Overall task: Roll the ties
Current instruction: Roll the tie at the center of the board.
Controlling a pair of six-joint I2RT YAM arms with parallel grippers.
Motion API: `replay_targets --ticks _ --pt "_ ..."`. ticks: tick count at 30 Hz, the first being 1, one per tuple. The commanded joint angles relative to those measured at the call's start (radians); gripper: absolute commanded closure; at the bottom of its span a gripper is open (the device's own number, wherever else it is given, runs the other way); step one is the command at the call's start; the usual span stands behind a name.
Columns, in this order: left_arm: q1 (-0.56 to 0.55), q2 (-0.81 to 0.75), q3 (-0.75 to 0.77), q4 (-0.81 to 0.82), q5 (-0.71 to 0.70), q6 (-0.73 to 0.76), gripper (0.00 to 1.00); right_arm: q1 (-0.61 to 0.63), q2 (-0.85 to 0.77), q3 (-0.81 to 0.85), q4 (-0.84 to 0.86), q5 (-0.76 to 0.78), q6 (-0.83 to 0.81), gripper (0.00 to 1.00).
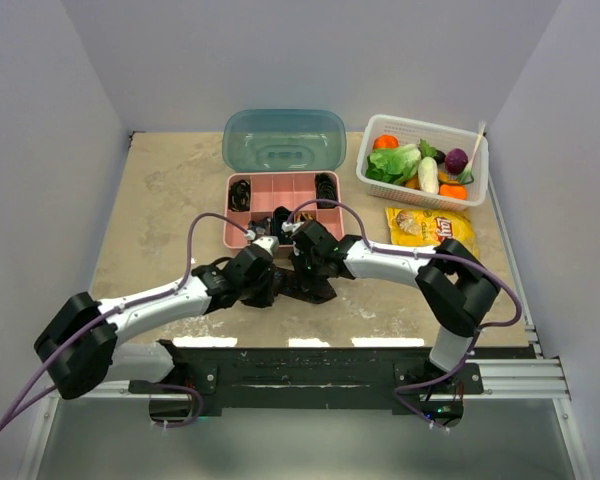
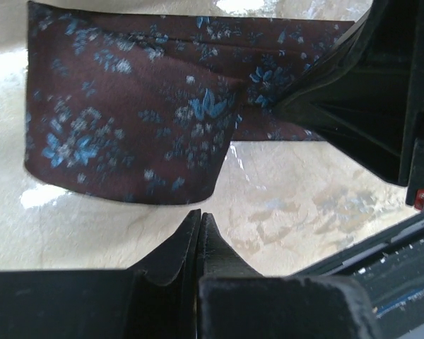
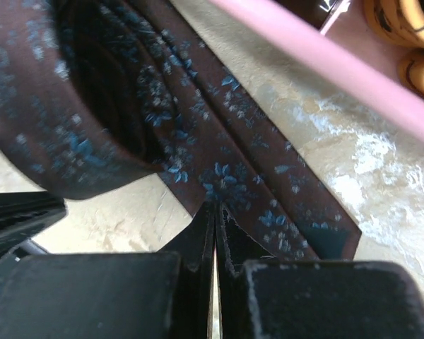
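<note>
A dark maroon tie with small blue flowers (image 2: 134, 106) lies loosely folded on the marbled tabletop, just in front of the pink tray. From above it shows as a dark patch (image 1: 318, 292) under both wrists. My left gripper (image 2: 200, 215) is shut with nothing in it; its tips sit on the bare table just short of the tie's folded edge. My right gripper (image 3: 215, 206) is shut too, its tips resting on the tie (image 3: 198, 134) where the narrow strip runs out. No fabric shows between its fingers. Both grippers (image 1: 275, 285) (image 1: 310, 272) stand close together.
The pink compartment tray (image 1: 232, 232) holds black coiled ties (image 1: 239, 193) (image 1: 326, 188), and gold coils (image 3: 403, 21) show past its rim (image 3: 325, 63). Its teal lid (image 1: 283, 140) lies behind. A white basket (image 1: 420, 126) of vegetables and a yellow chip bag (image 1: 430, 227) sit at the right.
</note>
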Motion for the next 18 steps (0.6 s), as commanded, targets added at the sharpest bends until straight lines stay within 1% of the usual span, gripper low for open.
replay_targets --ticks 1,6,12,18 --pt "0.002 0.076 -0.006 0.113 -0.013 0.027 1.0 0.004 0.026 0.028 0.037 -0.011 0.008 1.0" --pt "0.0 0.133 0.017 0.135 -0.08 0.033 1.0 0.004 0.044 0.012 0.04 -0.016 0.005 1.0" --pt "0.002 0.132 0.045 0.126 -0.158 0.032 1.0 0.006 0.054 -0.015 0.037 -0.03 -0.004 1.0" --pt "0.002 0.132 0.051 0.142 -0.189 0.032 1.0 0.007 0.058 -0.032 0.018 -0.056 -0.032 1.0"
